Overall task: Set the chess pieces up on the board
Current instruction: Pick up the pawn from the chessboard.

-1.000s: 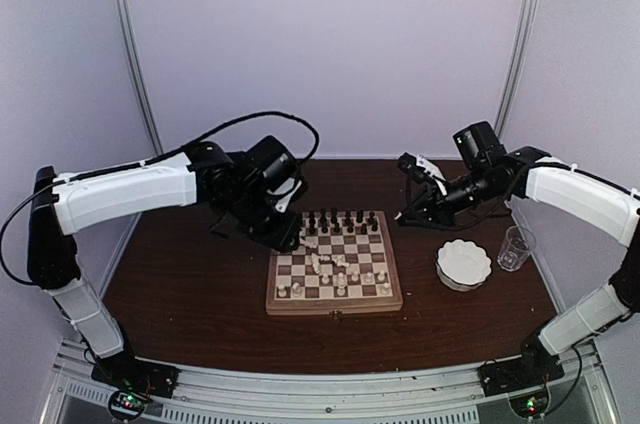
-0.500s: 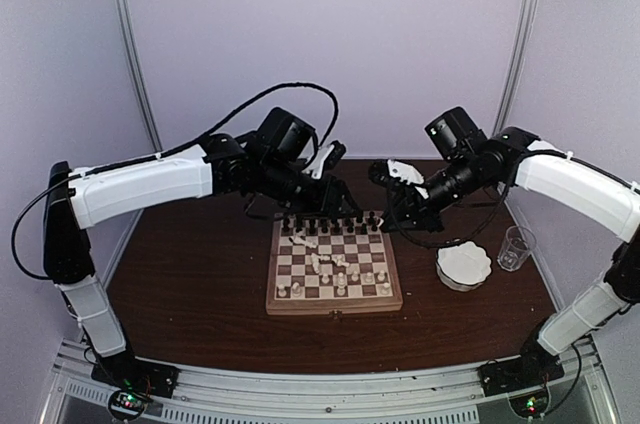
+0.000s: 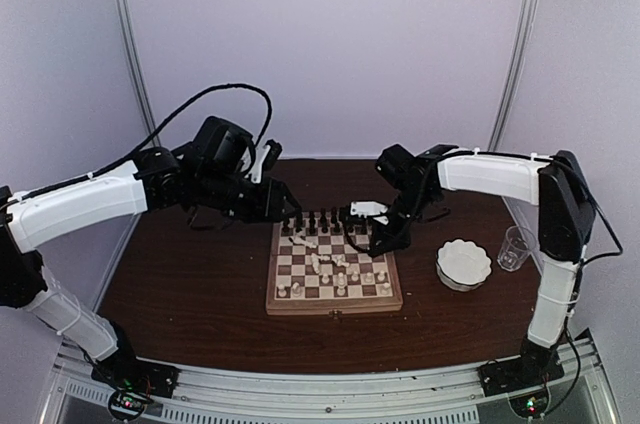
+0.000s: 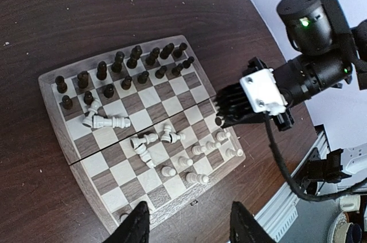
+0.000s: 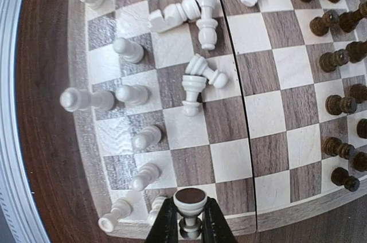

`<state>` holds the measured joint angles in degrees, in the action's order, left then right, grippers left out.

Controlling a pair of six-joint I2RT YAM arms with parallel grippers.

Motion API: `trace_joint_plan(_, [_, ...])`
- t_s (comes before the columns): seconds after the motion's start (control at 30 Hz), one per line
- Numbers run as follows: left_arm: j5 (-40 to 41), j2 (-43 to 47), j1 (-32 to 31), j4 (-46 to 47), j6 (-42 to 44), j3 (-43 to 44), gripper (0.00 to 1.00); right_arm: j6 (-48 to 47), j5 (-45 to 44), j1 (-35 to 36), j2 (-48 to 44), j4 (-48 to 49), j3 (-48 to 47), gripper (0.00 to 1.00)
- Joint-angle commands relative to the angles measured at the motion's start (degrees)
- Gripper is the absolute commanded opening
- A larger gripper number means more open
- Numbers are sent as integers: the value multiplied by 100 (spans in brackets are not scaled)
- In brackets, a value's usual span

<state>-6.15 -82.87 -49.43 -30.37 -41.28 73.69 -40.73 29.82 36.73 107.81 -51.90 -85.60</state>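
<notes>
The board [image 3: 335, 304] lies mid-table. Dark chess pieces [image 3: 335, 219] stand in two rows along its far side. White chess pieces [image 4: 109, 121] lie toppled in the middle, and others stand near the front edge [image 5: 133, 94]. My right gripper [image 5: 190, 215] is shut on a white piece [image 5: 190, 200], held with its brown base up. It hangs low over the board's right side [image 3: 375, 239]. My left gripper [image 4: 189, 228] is open and empty, raised by the board's far-left corner [image 3: 285, 206]. The left wrist view looks down on the whole board [image 4: 57, 111].
A white scalloped bowl [image 3: 464, 264] and a clear glass cup [image 3: 515, 247] stand right of the board. Dark wooden tabletop [image 3: 190, 284] surrounds the board. The right arm [image 4: 309, 71] reaches in over the board's right edge.
My right gripper has swung left and down from beside the board to over its right side, with the piece still in it. My left gripper has risen from the board and opened a little wider.
</notes>
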Motion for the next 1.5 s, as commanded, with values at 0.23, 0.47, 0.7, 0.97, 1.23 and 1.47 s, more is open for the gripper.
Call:
trace_joint_plan(0.23, [9, -203, 21, 303, 44, -158, 48, -56, -461, -26, 1070, -226, -738, 4])
trace_joint_plan(0.47, [-139, -343, 16, 361, 37, -117, 48, -12, -503, -65, 1233, -39, -589, 7])
trace_joint_plan(0.7, [-196, -376, 15, 412, -20, -127, 48, 120, -537, -129, 1082, 198, -331, 25])
trace_joint_plan(0.97, [-287, -444, 19, 470, -38, -137, 48, 74, -354, -378, 764, 346, 79, 28])
trace_joint_plan(1.23, [-315, -452, 20, 471, -47, -162, 48, -32, -44, -438, 682, 418, 308, 30])
trace_joint_plan(1.47, [-334, -475, 15, 471, -24, -173, 48, -291, 32, -434, 806, 334, 182, 31])
